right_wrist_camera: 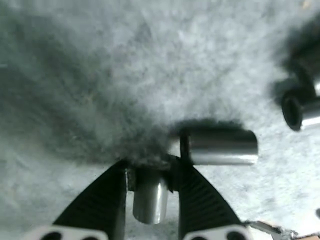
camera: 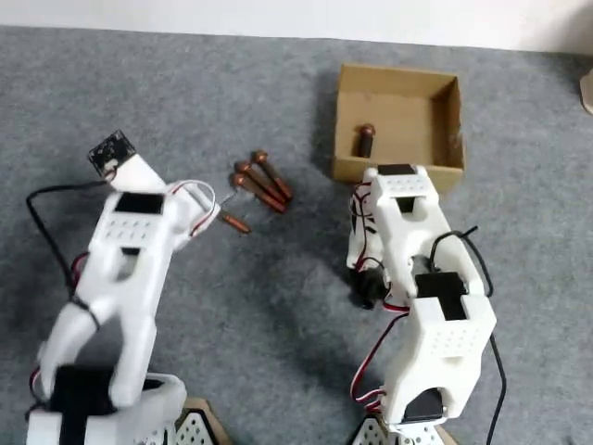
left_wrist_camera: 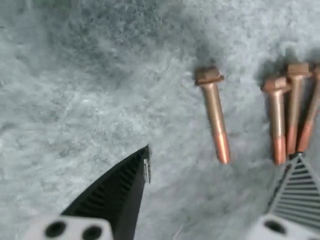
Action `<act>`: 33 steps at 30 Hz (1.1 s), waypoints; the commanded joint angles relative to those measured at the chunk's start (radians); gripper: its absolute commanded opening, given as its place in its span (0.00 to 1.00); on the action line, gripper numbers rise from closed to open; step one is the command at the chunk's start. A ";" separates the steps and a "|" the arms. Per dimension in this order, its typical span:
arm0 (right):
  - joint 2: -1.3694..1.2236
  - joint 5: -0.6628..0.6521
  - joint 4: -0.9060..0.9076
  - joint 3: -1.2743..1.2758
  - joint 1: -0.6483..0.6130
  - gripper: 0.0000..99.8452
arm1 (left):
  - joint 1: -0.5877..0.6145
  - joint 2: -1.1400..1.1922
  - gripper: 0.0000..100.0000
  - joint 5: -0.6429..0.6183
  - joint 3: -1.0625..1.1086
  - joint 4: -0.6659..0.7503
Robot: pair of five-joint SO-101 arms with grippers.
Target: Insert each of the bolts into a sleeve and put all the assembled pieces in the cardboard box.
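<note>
Nearest the arms, your right gripper (right_wrist_camera: 150,172) was closed on a sleeve (right_wrist_camera: 149,200). The steel tube was clamped end-out between both fingers (right_wrist_camera: 200,200), low over the grey mat (right_wrist_camera: 100,75). A second sleeve (right_wrist_camera: 220,146) lay on its side just beyond the fingertips; you could not tell from the wrist view whether it touched the held one. Another sleeve (right_wrist_camera: 300,111) lay farther off on the mat.

Your left gripper (left_wrist_camera: 222,153) was open, its fingers (left_wrist_camera: 125,195) spread wide and holding nothing. The threaded tip of a lone bolt (left_wrist_camera: 212,115) lay between the fingertips, with the head pointing away from the gripper. Three bolts (left_wrist_camera: 277,117) lay side by side just beside it, their tips near one finger.

Farthest out, the box (camera: 447,111) stood open on the mat beyond your right arm, well apart from the loose bolts. One piece (camera: 366,141), a copper head on a dark body, lay inside by the wall nearest the bolts.
</note>
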State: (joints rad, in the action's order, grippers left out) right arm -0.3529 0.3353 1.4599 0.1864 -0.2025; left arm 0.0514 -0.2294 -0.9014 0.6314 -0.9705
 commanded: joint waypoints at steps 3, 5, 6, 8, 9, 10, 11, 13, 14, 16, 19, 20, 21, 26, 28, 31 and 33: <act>0.067 0.005 -0.013 -0.002 -0.001 0.00 | 0.028 0.110 0.38 -0.092 -0.133 0.021; 0.067 0.005 -0.013 -0.002 -0.001 0.00 | 0.038 0.145 0.38 -0.133 -0.160 0.021; 0.067 0.005 -0.013 -0.002 -0.001 0.00 | 0.038 0.163 0.38 -0.150 -0.174 0.023; 0.067 0.005 -0.013 -0.002 -0.001 0.00 | 0.038 0.206 0.38 -0.166 -0.202 0.023; 0.067 0.005 -0.013 -0.002 -0.001 0.00 | 0.038 0.231 0.38 -0.166 -0.214 0.023; 0.067 0.005 -0.013 -0.002 -0.001 0.00 | 0.033 0.259 0.38 -0.167 -0.226 0.023; 0.067 0.005 -0.013 -0.002 -0.001 0.00 | 0.031 0.288 0.38 -0.167 -0.239 0.023; 0.067 0.005 -0.013 -0.002 -0.001 0.00 | 0.030 0.351 0.38 -0.167 -0.266 0.023; 0.067 0.005 -0.013 -0.002 -0.001 0.00 | 0.030 0.380 0.38 -0.167 -0.282 0.021; 0.067 0.005 -0.013 -0.002 -0.001 0.00 | 0.030 0.426 0.38 -0.167 -0.308 0.021; 0.067 0.005 -0.013 -0.002 -0.001 0.00 | 0.030 0.470 0.37 -0.167 -0.343 0.020; 0.067 0.005 -0.013 -0.002 -0.001 0.00 | 0.030 0.478 0.34 -0.167 -0.355 0.020; 0.067 0.005 -0.013 -0.002 -0.001 0.00 | 0.030 0.486 0.31 -0.169 -0.367 0.021; 0.067 0.005 -0.013 -0.002 -0.001 0.00 | 0.031 0.504 0.17 -0.167 -0.406 0.021; 0.067 0.005 -0.013 -0.002 -0.001 0.00 | 0.031 0.518 0.17 -0.167 -0.417 0.023; 0.067 0.005 -0.013 -0.002 -0.001 0.00 | 0.031 0.545 0.17 -0.167 -0.435 0.023; 0.067 0.005 -0.013 -0.002 -0.001 0.00 | 0.030 0.570 0.17 -0.166 -0.452 0.023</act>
State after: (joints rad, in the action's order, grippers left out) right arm -0.3529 0.3353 1.4553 0.1864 -0.2041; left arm 0.0790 0.3337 -1.0641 0.2263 -0.9628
